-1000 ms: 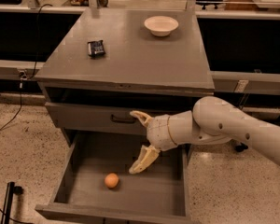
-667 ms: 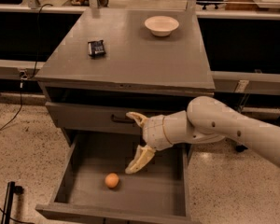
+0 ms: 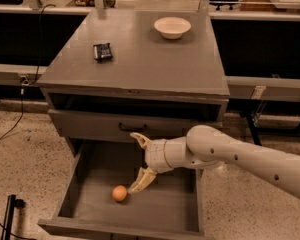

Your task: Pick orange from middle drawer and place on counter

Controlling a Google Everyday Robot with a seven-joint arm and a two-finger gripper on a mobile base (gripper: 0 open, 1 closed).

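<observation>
Two fingers (image 3: 142, 179) of my gripper (image 3: 140, 160) spread apart over the drawer (image 3: 172, 209); orange (image 3: 119, 193) just beside, at seven o'clock.

Orange (image 3: 119, 193) in middle drawer (image 3: 166, 210), claw (image 3: 133, 162) just right of it; bowl (image 3: 172, 27), packet (image 3: 102, 51) on counter (image 3: 150, 66)

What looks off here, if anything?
Nothing stands out. The orange sits on the floor of the open middle drawer, with the gripper open beside it. The white bowl stands upright and a dark packet lies flat on the counter.
</observation>
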